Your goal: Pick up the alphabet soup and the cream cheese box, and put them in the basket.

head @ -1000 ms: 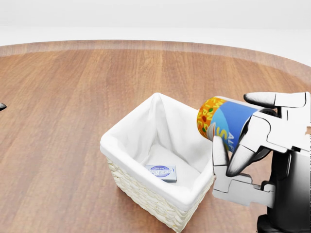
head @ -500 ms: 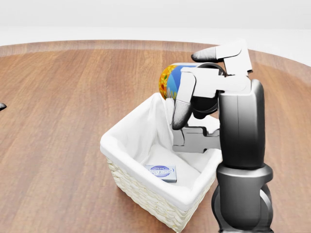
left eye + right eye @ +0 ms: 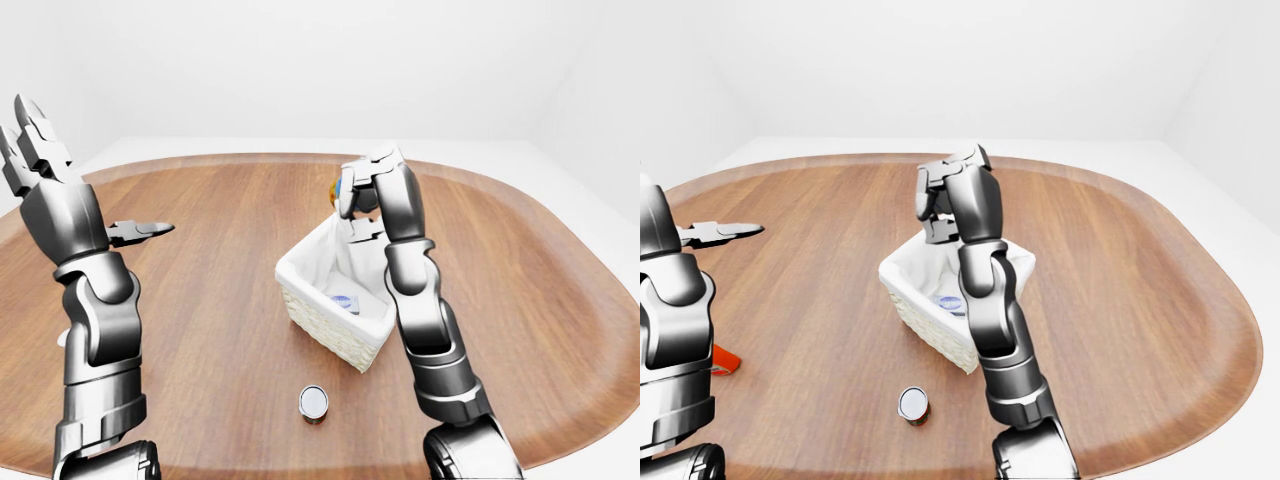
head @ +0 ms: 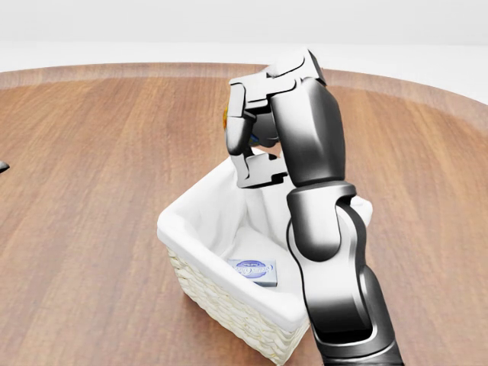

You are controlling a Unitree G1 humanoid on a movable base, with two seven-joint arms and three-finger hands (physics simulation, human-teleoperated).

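My right hand (image 4: 242, 141) is shut on the alphabet soup can (image 4: 226, 120). Only an orange and blue sliver of the can shows past the fingers. Hand and can hang above the top rim of the white-lined wicker basket (image 4: 200, 210), and my forearm hides the basket's right side. The cream cheese box (image 4: 254, 271) lies flat on the basket floor. In the left-eye view my left hand (image 3: 80, 190) is raised at the left with its fingers spread, open, holding nothing and far from the basket.
A small round can (image 3: 313, 402) stands on the wooden table (image 3: 200, 300) below the basket. In the right-eye view a red object (image 3: 726, 360) peeks out beside my left arm at the left. The table's rounded edge curves round the whole scene.
My right hand has carried the soup can from the basket's right side up and leftward to above its top rim. The forearm now covers the basket's right side. The box has not moved.
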